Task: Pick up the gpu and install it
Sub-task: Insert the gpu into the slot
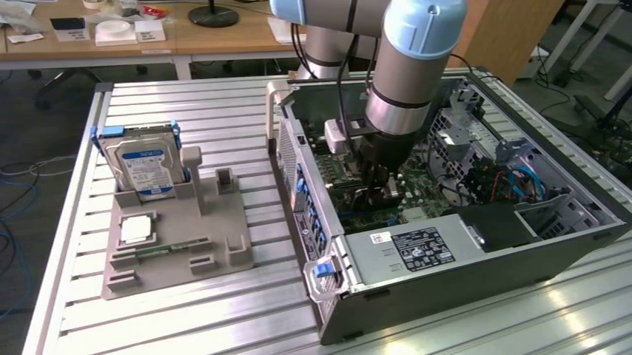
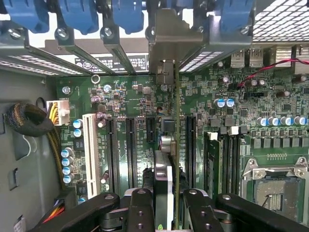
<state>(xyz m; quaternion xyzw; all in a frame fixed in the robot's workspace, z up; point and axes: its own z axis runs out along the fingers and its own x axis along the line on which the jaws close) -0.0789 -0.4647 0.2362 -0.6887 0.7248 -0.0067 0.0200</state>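
Broadly, the ribbed aluminium bench (image 1: 197, 310) carries two big things. One is an open dark grey metal computer case (image 1: 464, 288) lying on its side. The other is a grey plastic parts holder (image 1: 177, 237), which sits at about nine o'clock from the case in the exterior view. A boxy silver hard drive with a blue-white label (image 1: 148, 166) stands upright at the holder's far end.

The grey and pale blue robot arm (image 1: 419, 66) reaches straight down into the case, over the green motherboard (image 2: 120, 96).

The gpu (image 2: 164, 183), a thin dark circuit card with a silvery metal end bracket, is inside the case. It stands on edge above the row of long black expansion slots (image 2: 130, 145), with its bracket up against the rear slot openings by the blue plastic retaining clips (image 2: 128, 14). Whether its edge connector is already seated I cannot tell.

The black end effector (image 2: 164, 212) is narrowed onto the gpu, one of its fingers (image 2: 140, 208) on each flat face of the card.

By my judgement the card is light and stiff, but fragile. Its faces carry small components, and the board would not like being bent or twisted. The flat faces are fairly smooth, so a pinch there could slip under a downward push. The safest hold looks to be across the two faces near the upper edge, around mid-length, clear of the connector edge and the bracket. That keeps any pressing force in line with the slot.
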